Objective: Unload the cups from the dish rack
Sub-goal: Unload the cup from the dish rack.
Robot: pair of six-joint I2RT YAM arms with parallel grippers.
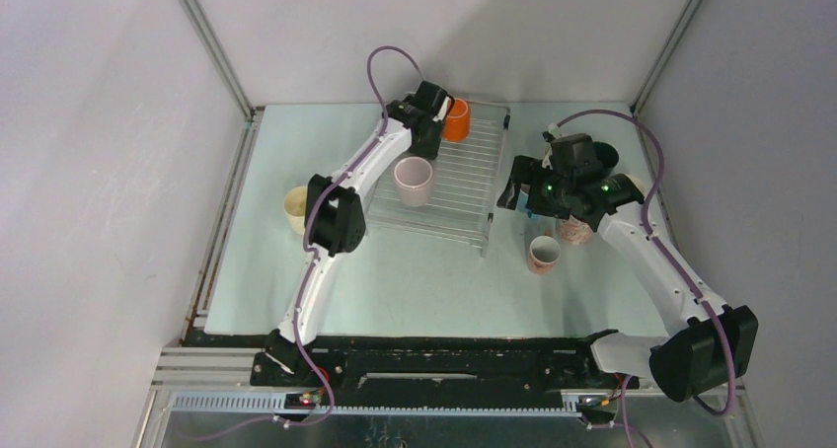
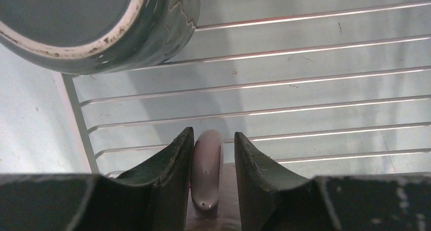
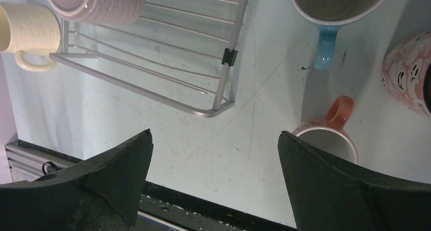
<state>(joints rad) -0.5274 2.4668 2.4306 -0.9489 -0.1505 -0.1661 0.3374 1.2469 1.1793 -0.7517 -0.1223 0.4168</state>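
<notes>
Teal cup [image 2: 96, 27] close by | left hand [image 2: 213, 133] closing around handle [image 2: 206, 170] over dish rack [image 2: 305, 80]

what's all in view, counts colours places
dish rack: 1, silvery, on table
orange cup: 1, orange, rack's far corner
lilac cup: 1, lilac, on rack
teal cup: 1, dark teal, by rack's edge
cream cup: 1, cream, left of rack
blue-handled cup: 1, blue, right of rack
speckled cup: 1, pink, right of rack
pink-handled cup: 1, pinkish, right of rack
left gripper: 1, black, part open around lilac cup's handle
right gripper: 1, black, open above table
</notes>
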